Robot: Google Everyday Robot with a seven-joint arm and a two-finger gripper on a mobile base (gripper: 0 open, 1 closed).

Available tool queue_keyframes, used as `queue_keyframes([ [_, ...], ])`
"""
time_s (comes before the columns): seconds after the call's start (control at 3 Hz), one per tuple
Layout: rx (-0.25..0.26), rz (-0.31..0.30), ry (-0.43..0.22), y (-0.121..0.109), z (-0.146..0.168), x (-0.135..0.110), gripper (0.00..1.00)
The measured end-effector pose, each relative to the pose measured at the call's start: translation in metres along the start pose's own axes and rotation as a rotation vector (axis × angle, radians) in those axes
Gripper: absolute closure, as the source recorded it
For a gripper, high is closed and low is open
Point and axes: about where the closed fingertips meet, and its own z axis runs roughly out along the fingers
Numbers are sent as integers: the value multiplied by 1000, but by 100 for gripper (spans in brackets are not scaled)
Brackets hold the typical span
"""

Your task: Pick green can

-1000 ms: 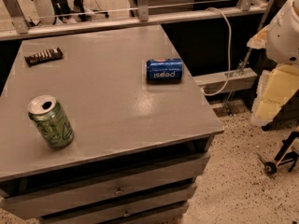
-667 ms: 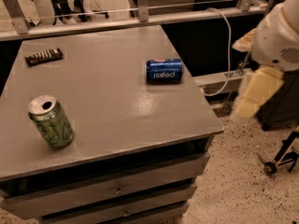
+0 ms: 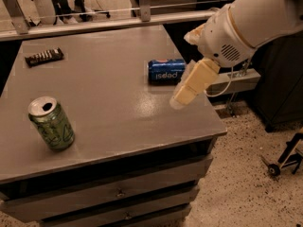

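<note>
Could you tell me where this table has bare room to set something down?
The widest bare patch is the middle of the table, between the green can at front left, the dark bar at back left and the blue Pepsi can at right. It is tight by the right edge, where the gripper hangs close to that can.

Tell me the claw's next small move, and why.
Probably swing the claw leftward in view and toward the front of the table. It hangs over the right side beside the lying Pepsi can, while the green can stands upright near the front-left corner, well apart from it.
</note>
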Motion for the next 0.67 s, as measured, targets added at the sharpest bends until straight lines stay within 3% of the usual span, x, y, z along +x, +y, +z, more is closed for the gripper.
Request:
queue_keyframes([
  [0.67, -7, -12, -11, -1, 1, -4, 0],
])
